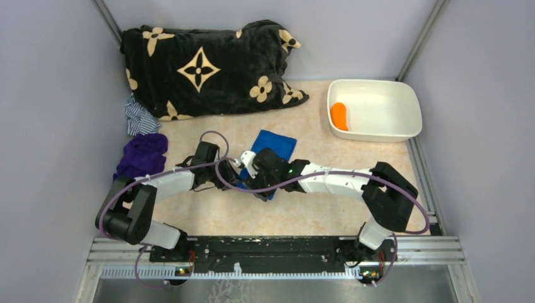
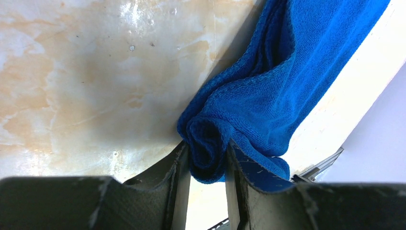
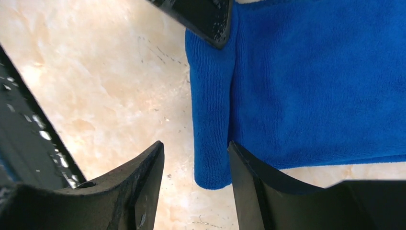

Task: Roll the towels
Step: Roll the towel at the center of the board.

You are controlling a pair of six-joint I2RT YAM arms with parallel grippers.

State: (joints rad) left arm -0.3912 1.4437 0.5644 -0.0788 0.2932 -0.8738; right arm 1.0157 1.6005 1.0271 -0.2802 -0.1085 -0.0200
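Where the blue towel [image 2: 268,96] bunches, our left jaws clench its fold; our right jaws stand released astride its edge, bare desk [image 3: 95,72] leftward.

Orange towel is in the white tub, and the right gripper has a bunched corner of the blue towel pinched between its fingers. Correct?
Not quite. The left gripper, not the right, pinches the bunched corner of the blue towel, as the left wrist view shows. The right gripper stands open at the towel's edge. The orange towel is indeed in the white tub.
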